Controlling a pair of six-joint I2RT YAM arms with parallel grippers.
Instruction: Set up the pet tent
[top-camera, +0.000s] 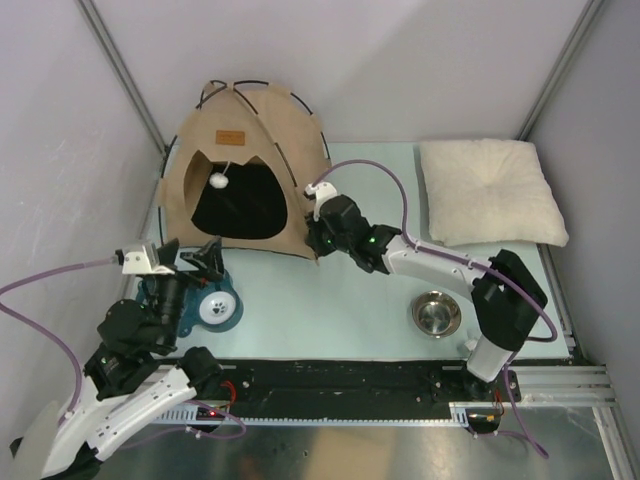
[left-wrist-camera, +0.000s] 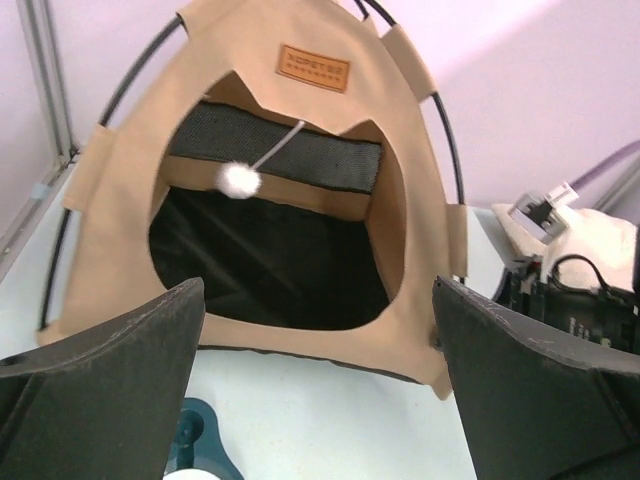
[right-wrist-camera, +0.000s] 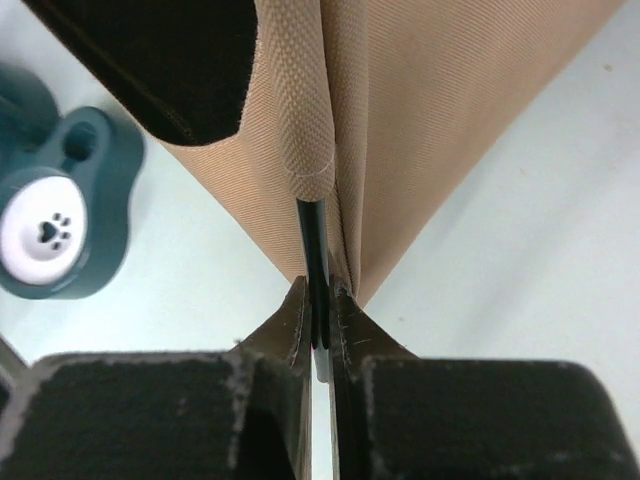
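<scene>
The right tool (right-wrist-camera: 320, 325) is clamped on 1 black pole (right-wrist-camera: 312, 250) at the pet tent (top-camera: 245, 150) corner just ahead of it. The left tool (left-wrist-camera: 318, 300), jaws apart, faces the tent's opening on the bench (top-camera: 330, 300).

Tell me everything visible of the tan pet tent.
The tan woven-fabric pet tent stands erect as a dome at the back, left of centre. Outside, thin black poles arc through fabric loops. Its arched doorway shows black lining; a brown label patch sits above it, and a white pompom hangs on a cord. The right hand is shut on a pole end at a near corner.
</scene>
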